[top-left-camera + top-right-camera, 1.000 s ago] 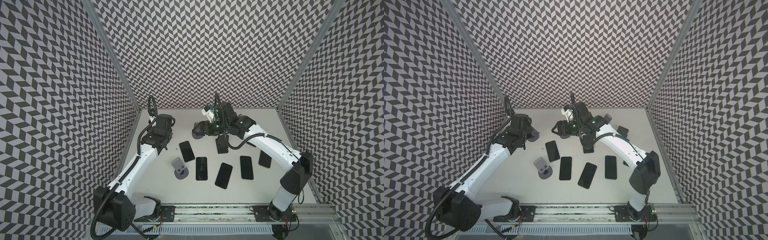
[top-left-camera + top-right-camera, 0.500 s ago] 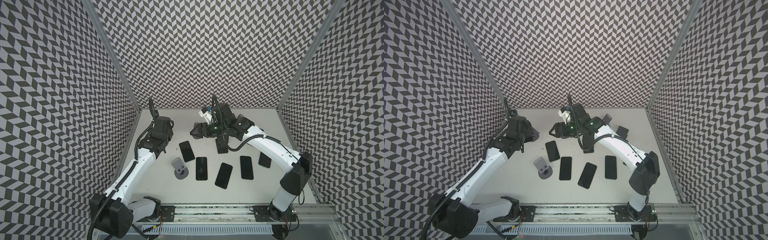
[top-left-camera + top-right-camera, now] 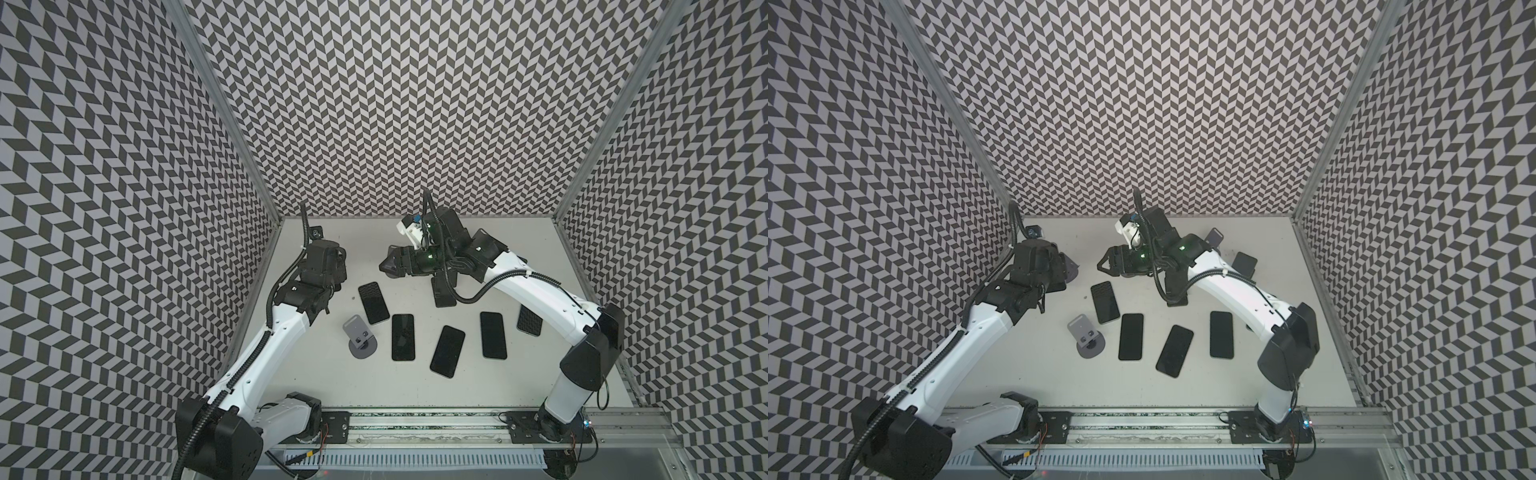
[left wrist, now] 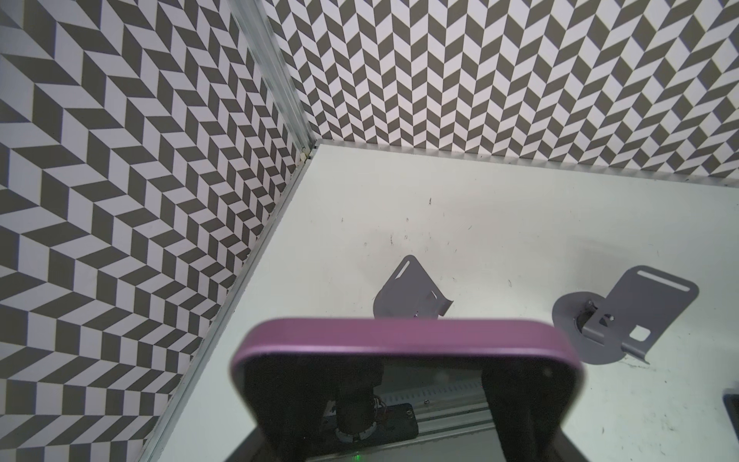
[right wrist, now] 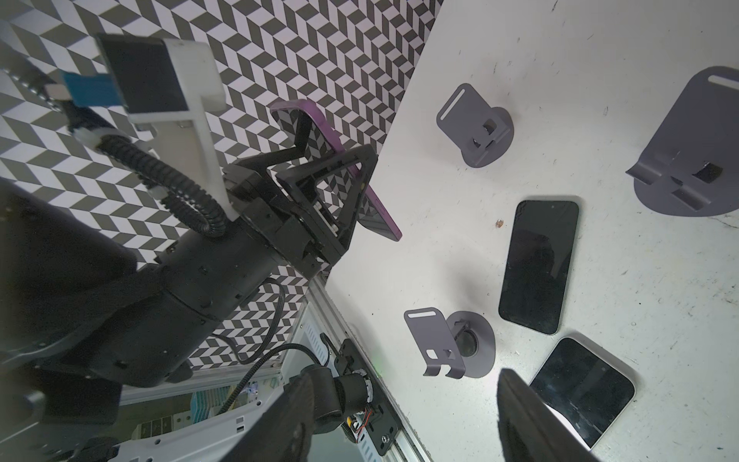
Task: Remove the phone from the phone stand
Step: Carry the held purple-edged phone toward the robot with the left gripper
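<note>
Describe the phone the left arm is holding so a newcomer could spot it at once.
Go to the far left part of the table, by the chevron wall. There the left gripper holds a tilted phone in its jaws. Only it has a purple rim; the other phones lie flat, ungripped.

This is looking like a robotics lab test cell: chevron-patterned panels (image 3: 374,104) are enclosing a white tabletop (image 3: 415,395) on three sides, while a left arm (image 3: 266,345) and a right arm (image 3: 540,291) are standing mounted on an aluminium rail (image 3: 415,432) running along that tabletop's open front edge.
</note>
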